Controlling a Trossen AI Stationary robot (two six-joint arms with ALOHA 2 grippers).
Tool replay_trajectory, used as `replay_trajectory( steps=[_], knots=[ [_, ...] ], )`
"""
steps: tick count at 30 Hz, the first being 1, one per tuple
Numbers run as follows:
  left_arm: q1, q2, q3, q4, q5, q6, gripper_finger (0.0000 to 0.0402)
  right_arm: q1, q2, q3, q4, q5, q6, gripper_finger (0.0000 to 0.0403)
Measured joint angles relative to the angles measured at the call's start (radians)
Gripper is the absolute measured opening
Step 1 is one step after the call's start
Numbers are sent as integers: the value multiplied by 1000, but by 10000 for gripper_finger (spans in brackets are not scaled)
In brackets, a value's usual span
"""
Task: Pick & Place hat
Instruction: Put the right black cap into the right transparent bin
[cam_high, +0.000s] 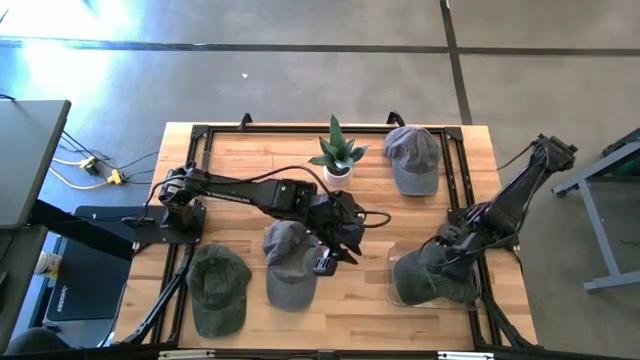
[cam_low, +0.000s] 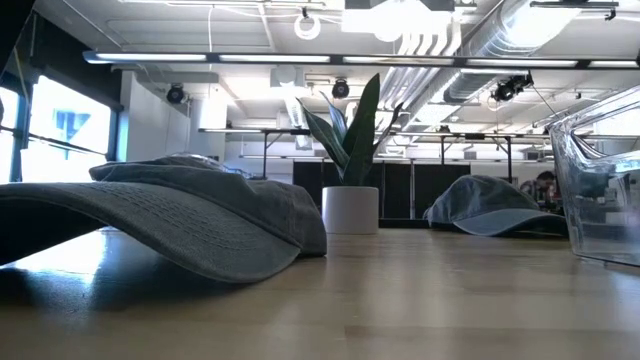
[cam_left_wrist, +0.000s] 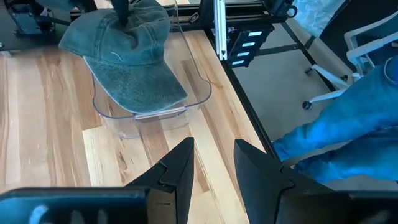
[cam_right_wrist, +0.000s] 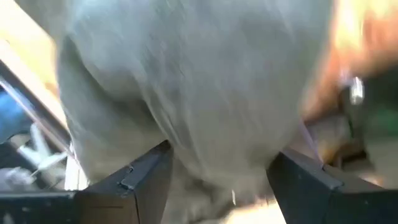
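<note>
The 1st hat sits at the worktop's front-right corner, draped over the rim of a clear plastic bin (cam_high: 398, 290) with its brim pointing toward the middle of the worktop. The right tool (cam_high: 452, 243) is down on its crown. In the right wrist view, grey cloth (cam_right_wrist: 186, 93) fills the gap between the two fingers (cam_right_wrist: 146, 171), but they are still closing on the hat's crown.

These caps are washed cotton – light, soft, floppy. The crown will bunch and sag under a pinch, while the brim is stiffer and keeps its curve. A hold on a fold of the crown looks the surest; the brim could slip or swing the cap round. Nothing here is fragile, though the thin-walled bin may shift if the cloth drags on it.

The left tool (cam_left_wrist: 211, 168) hangs over the middle of the worktop with its fingers apart and nothing between them, just beside a 2nd hat (cam_high: 288, 262) near the front edge. A 3rd hat (cam_high: 218, 288) lies at the front-left corner and a 4th hat (cam_high: 413, 158) near the back-right corner, with a potted plant (cam_high: 338, 155) at the middle of the back edge.

Room is tight on the right – the bin is close to the frame rail (cam_high: 478, 300) along that edge. The centre strip between the 2 arms is open wood.
</note>
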Motion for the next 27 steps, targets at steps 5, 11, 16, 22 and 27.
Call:
replay_trajectory(
  steps=[5,11,16,22,27],
  knots=[
    [0,0,0,0,0,0,110,20,74,0,34,43,1,190],
    [0,0,0,0,0,5,110,48,92,5,119,32,16,59],
    [0,0,0,11,-8,50,110,51,40,109,148,23,68,24],
    [0,0,1,75,-62,110,110,16,-37,236,221,140,169,22],
    [0,46,-1,86,-234,128,110,-41,-87,212,372,298,311,11]
  ],
)
